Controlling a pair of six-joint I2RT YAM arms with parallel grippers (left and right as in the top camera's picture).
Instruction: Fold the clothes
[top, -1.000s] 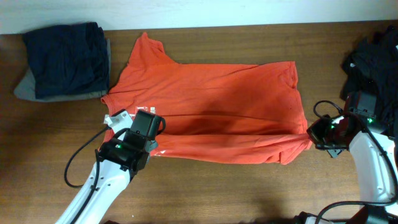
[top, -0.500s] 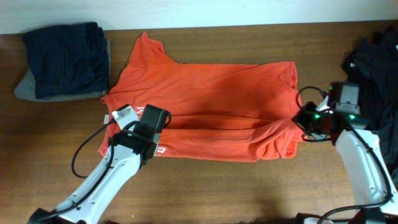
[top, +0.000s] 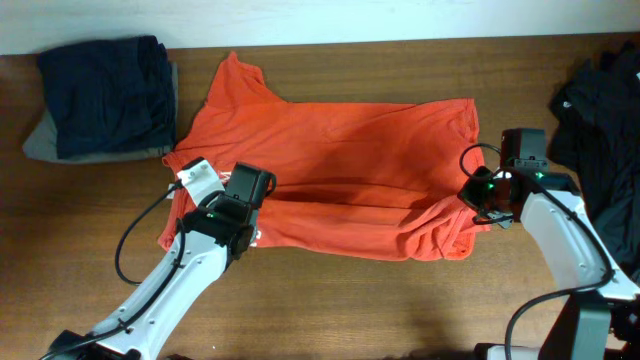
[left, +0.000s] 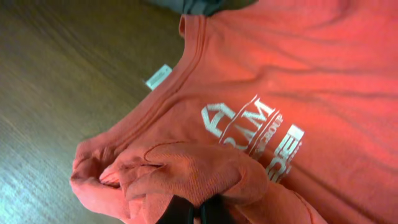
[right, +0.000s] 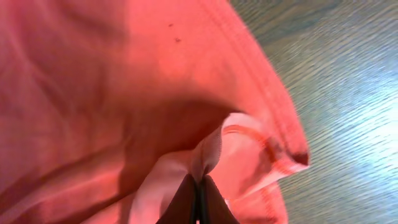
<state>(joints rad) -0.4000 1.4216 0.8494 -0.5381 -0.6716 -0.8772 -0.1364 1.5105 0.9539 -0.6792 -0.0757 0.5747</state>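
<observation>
Left pincer (left: 199, 214) and right pincer (right: 198, 200) both pinch the orange-red T-shirt (top: 340, 150) tight. They should move its near edge over together and lay it flat on the shirt's middle.

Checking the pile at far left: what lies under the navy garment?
A grey garment peeks out under the navy garment along its edges. Its middle, and anything else beneath, is covered.

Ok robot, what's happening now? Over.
Left pincer and right pincer shut on orange-red fabric T-shirt. Near edge bunched. Folded navy clothes lie apart.
</observation>
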